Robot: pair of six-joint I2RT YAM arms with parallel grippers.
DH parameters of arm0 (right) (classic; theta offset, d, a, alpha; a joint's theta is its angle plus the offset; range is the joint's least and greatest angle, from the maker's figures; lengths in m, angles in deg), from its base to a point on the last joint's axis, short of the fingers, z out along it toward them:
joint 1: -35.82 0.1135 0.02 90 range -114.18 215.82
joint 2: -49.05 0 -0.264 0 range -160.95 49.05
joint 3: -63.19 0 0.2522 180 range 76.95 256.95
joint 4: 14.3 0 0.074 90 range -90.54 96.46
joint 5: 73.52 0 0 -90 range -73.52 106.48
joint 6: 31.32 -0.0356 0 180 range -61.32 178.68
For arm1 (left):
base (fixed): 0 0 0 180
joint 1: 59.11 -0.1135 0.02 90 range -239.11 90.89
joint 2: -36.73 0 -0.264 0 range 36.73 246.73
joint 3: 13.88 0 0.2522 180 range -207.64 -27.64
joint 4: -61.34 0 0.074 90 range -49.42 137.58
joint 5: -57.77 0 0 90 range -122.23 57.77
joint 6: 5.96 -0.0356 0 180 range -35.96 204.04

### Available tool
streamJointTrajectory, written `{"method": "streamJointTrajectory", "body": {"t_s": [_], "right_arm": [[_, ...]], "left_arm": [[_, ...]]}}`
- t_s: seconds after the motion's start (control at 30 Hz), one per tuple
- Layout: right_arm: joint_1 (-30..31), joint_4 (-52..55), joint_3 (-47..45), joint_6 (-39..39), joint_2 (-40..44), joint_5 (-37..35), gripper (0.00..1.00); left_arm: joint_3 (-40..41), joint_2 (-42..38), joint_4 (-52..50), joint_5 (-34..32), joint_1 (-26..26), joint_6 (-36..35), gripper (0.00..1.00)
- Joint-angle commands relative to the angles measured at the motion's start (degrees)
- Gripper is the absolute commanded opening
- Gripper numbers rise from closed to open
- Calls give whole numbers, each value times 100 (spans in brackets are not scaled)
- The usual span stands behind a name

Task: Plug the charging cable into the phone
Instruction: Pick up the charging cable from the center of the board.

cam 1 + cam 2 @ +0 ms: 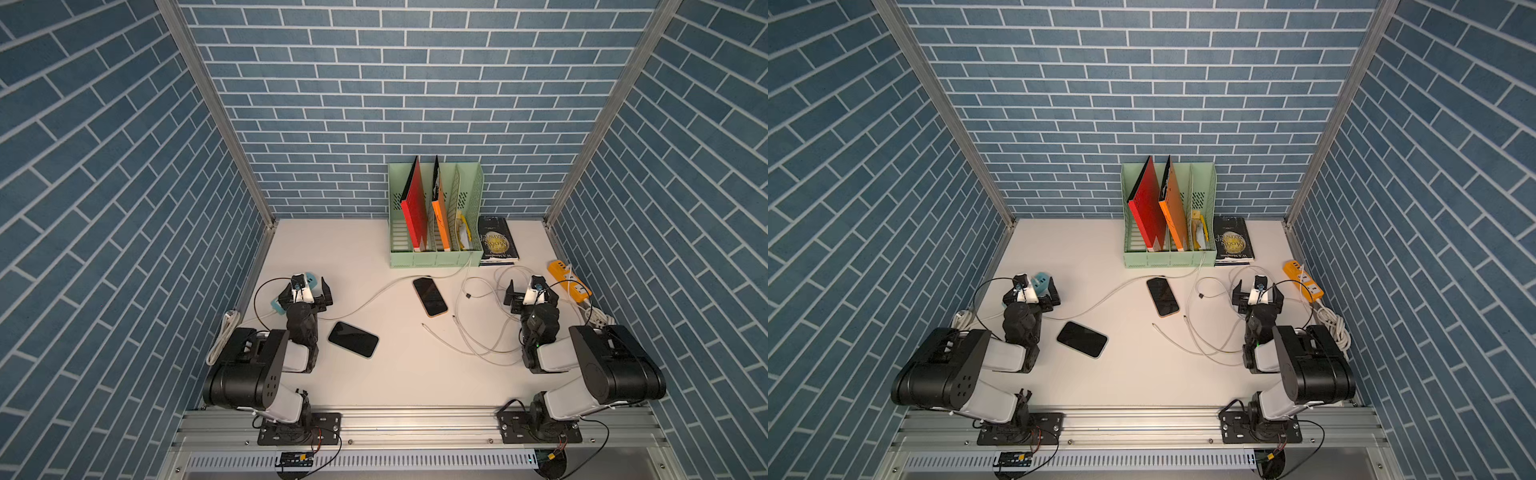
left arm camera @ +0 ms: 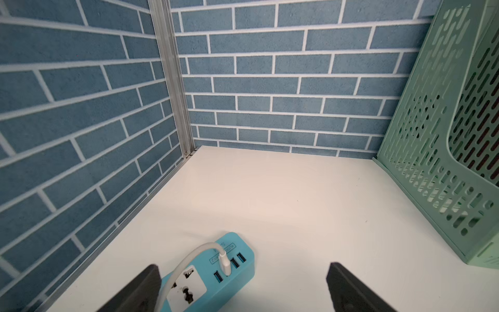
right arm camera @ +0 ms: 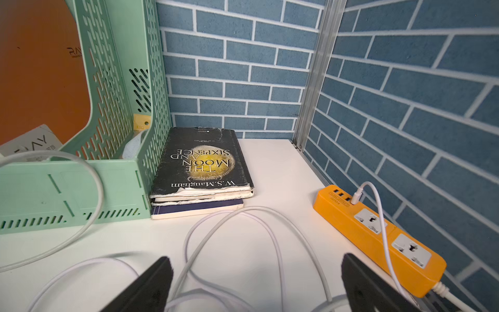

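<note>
The white tabletop point(image 1: 374, 386) is enclosed by blue brick-pattern walls point(image 1: 374, 104).

The left gripper point(image 1: 305, 293) has its fingers point(image 2: 140, 289) spread wide and holds nothing. The blue power strip point(image 2: 205, 263) lies on the table below and between them, with one white lead plugged into its USB row.

The right gripper point(image 1: 532, 291) also has its fingers point(image 3: 151, 286) spread wide and empty. Loops of white charging cable point(image 3: 253, 208) lie on the table just ahead of them. The orange power strip point(image 3: 383, 244) lies to their outer side, not touching them.

The phone in a tan case point(image 1: 430, 296) lies face up between the two pairs of fingers, nearer the right pair. A free cable end point(image 1: 423, 324) lies just beside it, not plugged in. The second phone point(image 1: 353, 339), in a pale blue case, lies behind the left fingers, beside that arm.

The green file rack point(image 1: 436, 259) and the books point(image 1: 496, 239) stand beyond the right fingers, at the back wall.
</note>
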Motion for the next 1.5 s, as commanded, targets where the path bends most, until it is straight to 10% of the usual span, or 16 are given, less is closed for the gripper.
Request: {"method": "streamJointTrajectory", "body": {"t_s": [0.0,0.97,1.2,1.47], "right_arm": [[-11,35,91,-114,-12,16,100],[-19,42,94,-149,-17,-2,100],[-29,-44,49,-149,9,-98,100],[440,1527,157,-28,1607,-745,98]], "left_arm": [[-53,14,-5,37,-43,-30,100],[131,-349,64,-683,-39,207,100],[-968,-1649,-3318,-1862,116,1561,100],[-1275,-1971,-4453,-599,84,2731,100]]}}
